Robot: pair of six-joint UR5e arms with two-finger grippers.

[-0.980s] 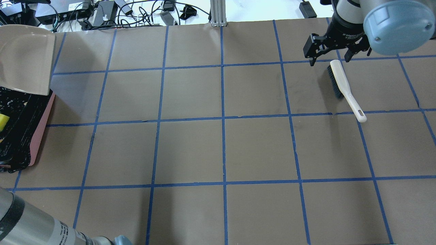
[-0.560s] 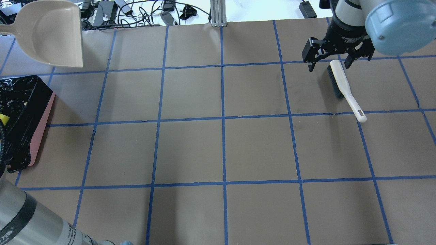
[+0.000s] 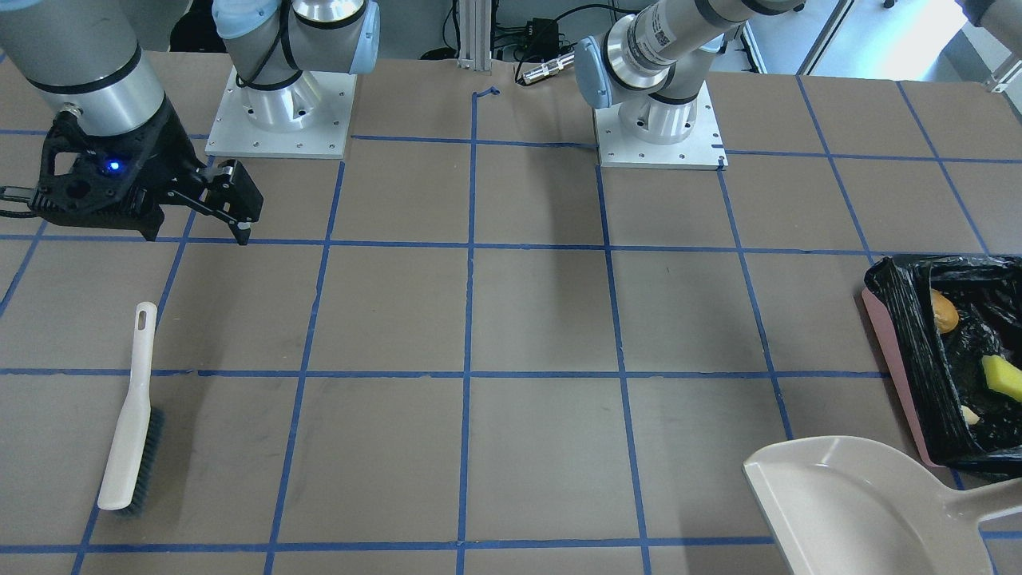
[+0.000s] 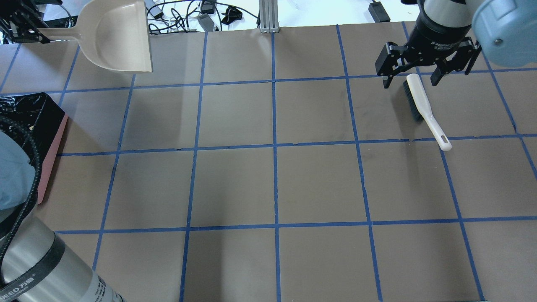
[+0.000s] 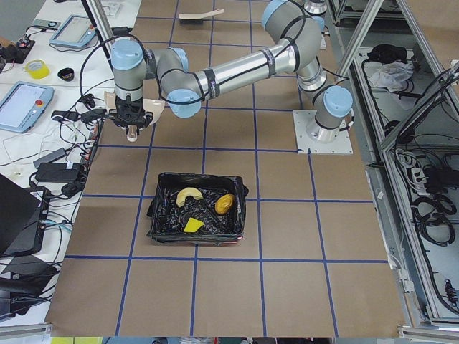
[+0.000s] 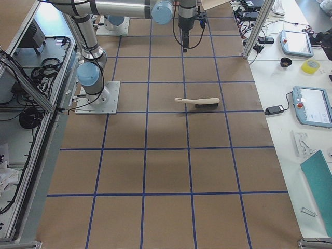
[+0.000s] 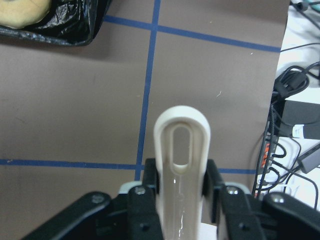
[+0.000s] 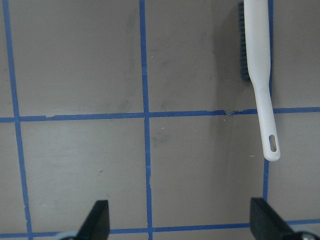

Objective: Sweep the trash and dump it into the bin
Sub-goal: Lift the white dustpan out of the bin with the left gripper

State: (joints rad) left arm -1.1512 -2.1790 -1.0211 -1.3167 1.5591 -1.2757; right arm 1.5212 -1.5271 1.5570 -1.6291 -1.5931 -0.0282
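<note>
The bin (image 3: pixel 902 351) stands at the table's left end; it also shows in the overhead view (image 4: pixel 50 142) and the exterior left view (image 5: pixel 159 215). Inside lie the yellow-orange oval (image 3: pixel 944 313), the yellow square (image 3: pixel 1002 377) and the pale curved piece (image 5: pixel 189 195). My left gripper (image 4: pixel 29 30) is shut on the handle (image 7: pixel 181 150) of the empty beige dustpan (image 4: pixel 117 37), held near the far edge, right of the bin. My right gripper (image 4: pixel 413 77) is open and empty above the handle end of the brush (image 4: pixel 421 105).
The white-handled brush (image 3: pixel 128 423) lies flat on the brown, blue-taped table, also seen from the right wrist (image 8: pixel 260 75). Cables and power bricks (image 4: pixel 126 14) lie beyond the far edge. An aluminium post (image 4: pixel 268 16) stands at the far middle.
My left gripper has carried the dustpan from over the bin to the right along the far edge. My right gripper has shifted slightly right and stays open over the brush.
</note>
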